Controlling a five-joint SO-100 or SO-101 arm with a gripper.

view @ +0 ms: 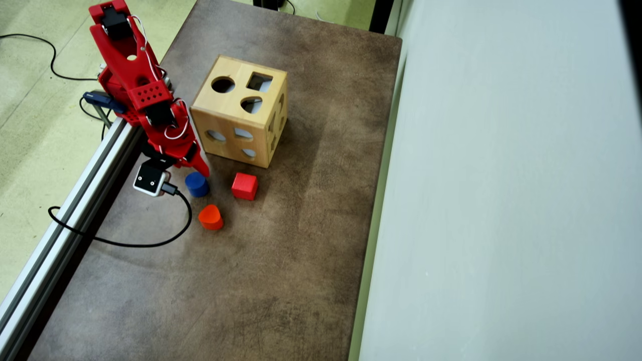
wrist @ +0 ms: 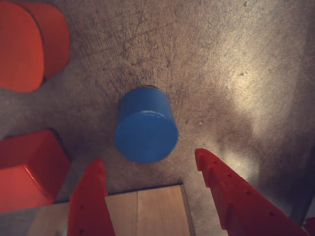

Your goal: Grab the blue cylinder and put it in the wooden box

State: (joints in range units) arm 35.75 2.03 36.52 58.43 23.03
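Seemingly untouched blue cylinder [wrist: 146, 129] before the spread pincer [wrist: 150, 168], wooden box [wrist: 147, 209] largely cut off.

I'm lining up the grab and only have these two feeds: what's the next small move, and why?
Probably ease the gripper straight down over the blue cylinder. In the wrist view the jaws stand open and the upright cylinder sits just ahead of the gap between them, untouched. The red cube and orange block lie off to the left, clear of the fingers, so closing should come only after descending.
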